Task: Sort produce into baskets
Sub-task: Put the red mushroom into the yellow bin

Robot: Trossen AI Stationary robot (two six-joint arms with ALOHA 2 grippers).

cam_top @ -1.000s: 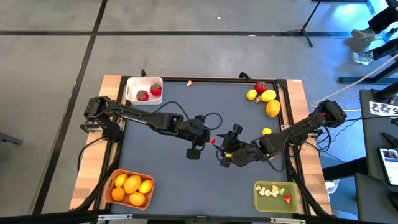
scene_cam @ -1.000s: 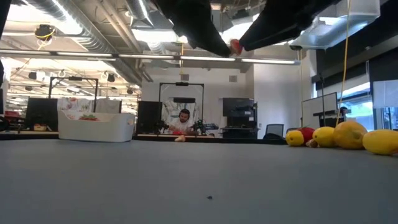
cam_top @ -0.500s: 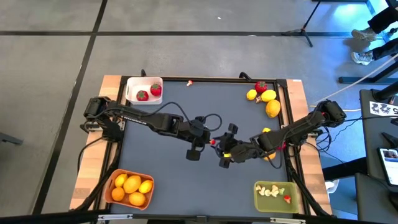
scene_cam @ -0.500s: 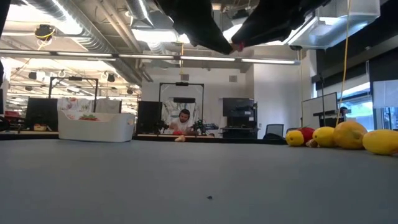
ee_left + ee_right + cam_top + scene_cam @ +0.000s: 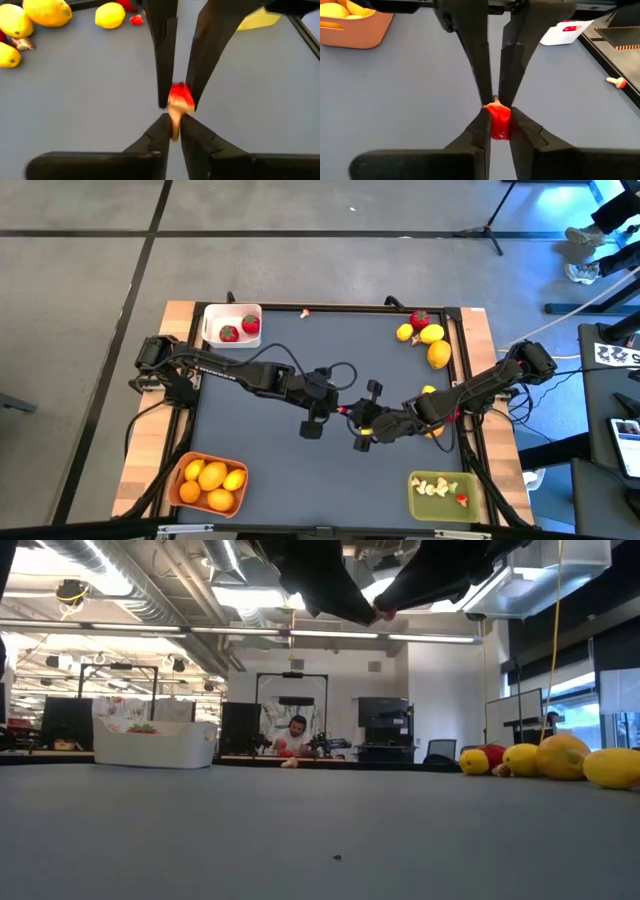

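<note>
I see both tools meeting above the middle of the bench (image 5: 250,460). The left tool (image 5: 338,409) and the right tool (image 5: 352,413) are each closed on the same small red bit (image 5: 498,120), tips facing each other; the bit is clear of the surface. The white bin (image 5: 232,325) holds two strawberries, the orange bin (image 5: 209,483) holds citrus, the olive-green bin (image 5: 441,494) holds pale bits. Lemons (image 5: 431,334) lie near the far right corner.
</note>
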